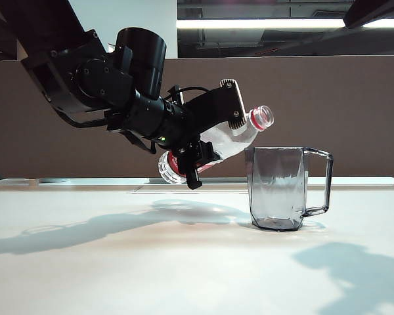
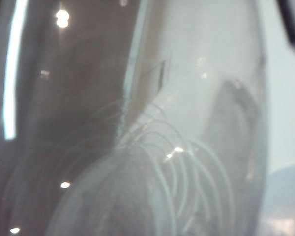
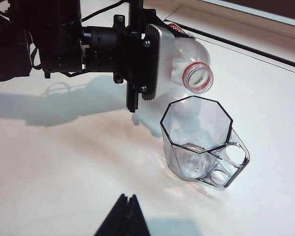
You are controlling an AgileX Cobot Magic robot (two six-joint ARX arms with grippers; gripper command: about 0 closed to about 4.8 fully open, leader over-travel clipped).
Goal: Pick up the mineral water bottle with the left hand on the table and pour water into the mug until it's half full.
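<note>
Exterior view showed the smooth off-white table [image 1: 118,262] bearing the faceted smoky mug [image 1: 276,187], beside which the left gripper [image 1: 213,141] pinched the tilted clear mineral water bottle [image 1: 240,134], its red-ringed open mouth just above the rim, while the right gripper [image 3: 122,216] had its tips pressed together, well apart from the mug.

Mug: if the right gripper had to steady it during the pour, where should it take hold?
Take the mug by its squared handle, coming from the side away from the left gripper. The handle sticks out there, while the tilted mineral water bottle hangs near the opposite rim.
</note>
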